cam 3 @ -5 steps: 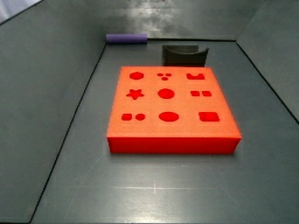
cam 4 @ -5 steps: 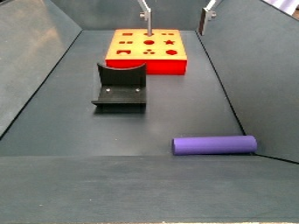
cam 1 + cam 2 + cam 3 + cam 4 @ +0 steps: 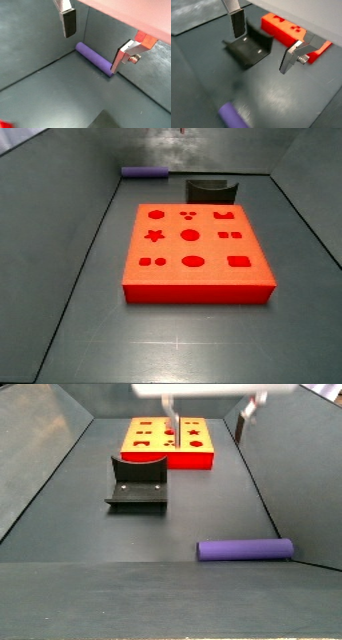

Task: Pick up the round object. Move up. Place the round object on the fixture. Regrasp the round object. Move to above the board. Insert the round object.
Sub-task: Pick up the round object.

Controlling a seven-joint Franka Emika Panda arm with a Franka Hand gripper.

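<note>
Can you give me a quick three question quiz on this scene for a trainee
1. True or false: the purple peg lies on the floor, apart from the fixture.
2. What is between the tool's fingers: A) the peg, B) nothing, C) the fixture?
3. In a side view, which sits nearer the red board, the fixture or the peg?

Key:
1. True.
2. B; the tool is open, up near the top of a side view, nothing gripped.
3. The fixture.
</note>
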